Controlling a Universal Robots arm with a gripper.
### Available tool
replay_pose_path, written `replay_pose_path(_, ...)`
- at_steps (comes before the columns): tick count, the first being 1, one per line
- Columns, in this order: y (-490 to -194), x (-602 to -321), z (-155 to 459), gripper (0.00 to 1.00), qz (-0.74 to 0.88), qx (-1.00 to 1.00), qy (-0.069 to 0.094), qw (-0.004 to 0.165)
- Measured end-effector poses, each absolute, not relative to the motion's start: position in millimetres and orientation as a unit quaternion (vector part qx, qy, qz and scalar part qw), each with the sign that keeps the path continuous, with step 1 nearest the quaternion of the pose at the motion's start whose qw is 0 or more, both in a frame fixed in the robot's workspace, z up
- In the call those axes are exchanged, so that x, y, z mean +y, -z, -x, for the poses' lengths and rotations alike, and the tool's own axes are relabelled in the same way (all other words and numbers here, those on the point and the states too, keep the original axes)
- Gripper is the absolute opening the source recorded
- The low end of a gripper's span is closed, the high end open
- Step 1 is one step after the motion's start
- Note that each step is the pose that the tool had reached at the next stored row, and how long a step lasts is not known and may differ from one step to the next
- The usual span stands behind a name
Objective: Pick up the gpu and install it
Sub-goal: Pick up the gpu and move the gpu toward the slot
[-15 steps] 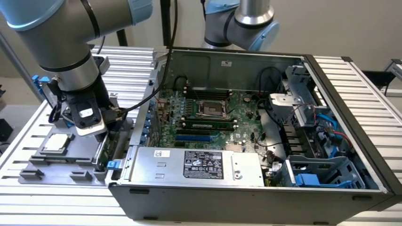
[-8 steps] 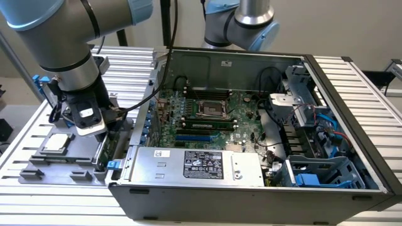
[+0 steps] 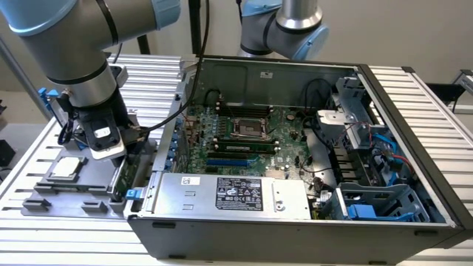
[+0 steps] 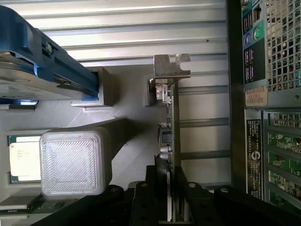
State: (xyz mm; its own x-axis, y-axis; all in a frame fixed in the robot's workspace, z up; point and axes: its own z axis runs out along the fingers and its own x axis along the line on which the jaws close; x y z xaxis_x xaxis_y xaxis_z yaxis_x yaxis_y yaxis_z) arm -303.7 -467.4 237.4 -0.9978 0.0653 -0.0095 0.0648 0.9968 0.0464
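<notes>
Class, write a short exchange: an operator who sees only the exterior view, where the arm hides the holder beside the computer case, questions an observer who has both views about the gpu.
Operator: The arm blocks my exterior view. How is the gpu sitting?
Observer: The gpu stands on its edge in the grey holder, in line with the gripper.
Operator: Which end carries its bracket?
Observer: The silver bracket is at the end away from the gripper.
Operator: Anything else close to the card?
</notes>
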Motion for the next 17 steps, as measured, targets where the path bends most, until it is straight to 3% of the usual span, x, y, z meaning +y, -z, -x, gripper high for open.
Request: replay_pose_path(17, -245.0, -467.4, 303.6, 0.27, -0.032, 0.999, -0.023, 0.005)
